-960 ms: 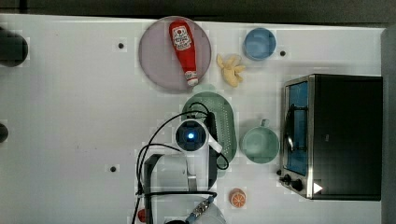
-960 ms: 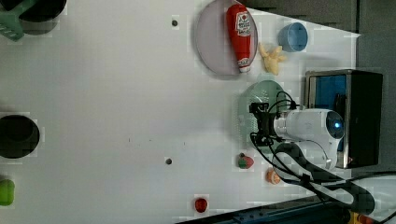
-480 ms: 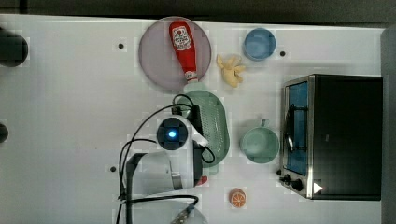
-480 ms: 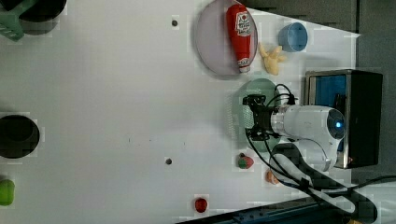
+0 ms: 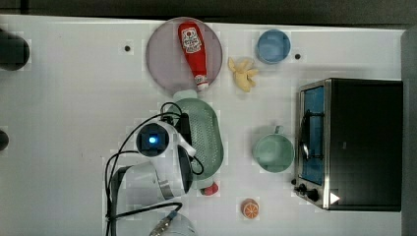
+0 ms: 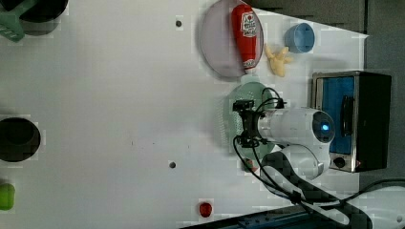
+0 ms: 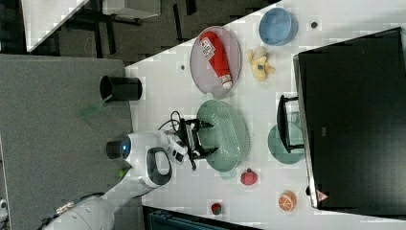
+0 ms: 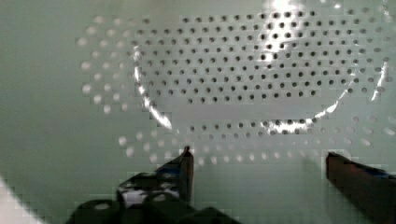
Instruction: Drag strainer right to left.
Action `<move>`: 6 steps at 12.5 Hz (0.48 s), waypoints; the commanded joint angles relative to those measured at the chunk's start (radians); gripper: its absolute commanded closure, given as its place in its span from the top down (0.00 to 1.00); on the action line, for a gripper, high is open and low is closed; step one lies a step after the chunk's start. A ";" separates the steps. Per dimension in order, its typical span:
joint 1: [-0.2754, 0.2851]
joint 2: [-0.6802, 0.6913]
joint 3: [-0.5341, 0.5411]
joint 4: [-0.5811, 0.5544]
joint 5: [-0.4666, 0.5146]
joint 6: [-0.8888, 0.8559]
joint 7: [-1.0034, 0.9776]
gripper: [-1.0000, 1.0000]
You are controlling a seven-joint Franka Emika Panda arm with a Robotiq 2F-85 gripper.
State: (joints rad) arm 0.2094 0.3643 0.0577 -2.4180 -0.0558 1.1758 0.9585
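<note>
The arm hides the strainer's [image 5: 209,132] near side — gripper [image 7: 205,137] spread wide

Pale mint-green strainer [image 5: 206,135], dotted all over with small dark holes. Beside it a mug [image 5: 273,153] in the same mint green. Red ketchup bottle [image 5: 193,51] with a white label on a greyish-mauve plate [image 5: 162,54]. Blue bowl [image 5: 273,46], yellow banana [image 5: 243,73], black-and-silver oven [image 5: 359,142] with a blue-tinted door, all on a white table [image 5: 74,98]. White arm [image 5: 162,167], black gripper [image 7: 203,139].
</note>
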 commanded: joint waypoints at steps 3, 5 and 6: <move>0.106 0.038 -0.008 0.070 0.014 -0.061 0.188 1.00; 0.141 0.063 0.003 0.106 0.014 -0.061 0.246 1.00; 0.157 0.078 0.009 0.126 0.014 -0.061 0.273 1.00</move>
State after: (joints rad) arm 0.3318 0.4219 0.0395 -2.3438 -0.0423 1.1260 1.1504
